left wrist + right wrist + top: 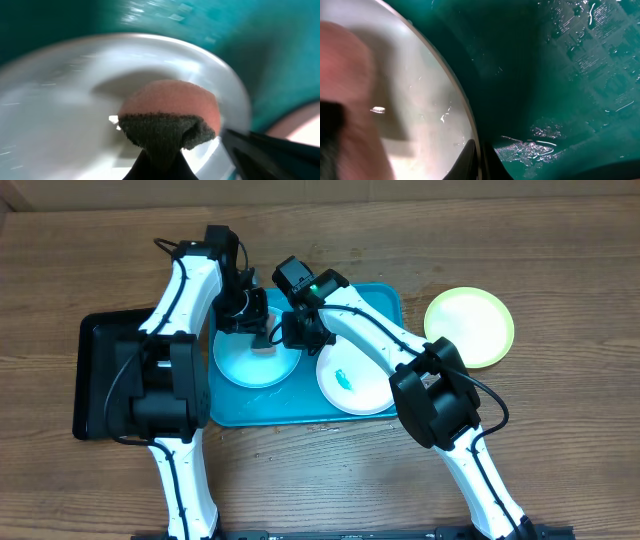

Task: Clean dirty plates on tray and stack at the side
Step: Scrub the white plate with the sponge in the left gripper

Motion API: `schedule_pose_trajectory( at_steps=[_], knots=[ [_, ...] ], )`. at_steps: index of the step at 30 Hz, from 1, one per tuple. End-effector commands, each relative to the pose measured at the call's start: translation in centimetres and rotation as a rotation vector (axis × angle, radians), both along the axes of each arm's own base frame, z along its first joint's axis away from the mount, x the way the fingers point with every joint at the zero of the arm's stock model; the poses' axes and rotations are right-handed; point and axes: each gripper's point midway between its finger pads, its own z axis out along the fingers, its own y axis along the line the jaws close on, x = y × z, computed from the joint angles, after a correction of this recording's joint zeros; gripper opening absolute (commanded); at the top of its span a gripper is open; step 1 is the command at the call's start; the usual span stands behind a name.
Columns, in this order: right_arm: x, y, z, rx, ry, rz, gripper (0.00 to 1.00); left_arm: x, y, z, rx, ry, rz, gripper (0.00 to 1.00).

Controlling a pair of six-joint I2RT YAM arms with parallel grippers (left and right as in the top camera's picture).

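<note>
Overhead, both arms crowd the left half of the tray (385, 298), which sits mid-surface (560, 440). The blue plate (250, 365) lies in the tray's left end and the white plate (360, 385) just beside it on the right, a green smear (342, 376) on its face. The green plate (470, 327) is off the tray, flat on the surface past its right end. A black tray (100, 350) lies to the left, partly under the left arm.

The left claw (243, 315) is down over the blue plate's far side. From the left wrist it is clenched on a sponge (170, 107), pink body up front, dark scrub layer bunched back into the grip. The sponge sits pressed against the plate's pale inner face near the rim. The picture is blurred here, so the exact contact patch is hard to read.

The right claw (298, 332) is at the blue plate's right edge. The right wrist shows its dark fingers (492, 162) nearly together, one either side of the rim, pinching it: one tip on the plate side, the other on the tray side. The wet tray floor glistens beyond, and a pink blur fills the left edge.
</note>
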Motion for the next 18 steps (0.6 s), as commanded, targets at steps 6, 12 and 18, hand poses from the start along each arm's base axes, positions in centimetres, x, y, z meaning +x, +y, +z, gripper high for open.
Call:
schedule_pose_trajectory(
  at_steps=[6,12,18],
  knots=[
    [0.9,-2.4,-1.0,-0.083,-0.016,-0.038,0.04,-2.5,3.9,-3.3,0.254,0.083,0.000,0.04],
    [0.7,-2.5,-1.0,-0.087,-0.010,-0.038,0.04,-4.2,11.0,-4.2,0.677,0.111,0.118,0.04],
    [0.8,-2.7,-1.0,-0.100,-0.017,-0.034,0.04,-4.7,15.2,-1.8,0.896,0.109,0.254,0.04]
  ],
)
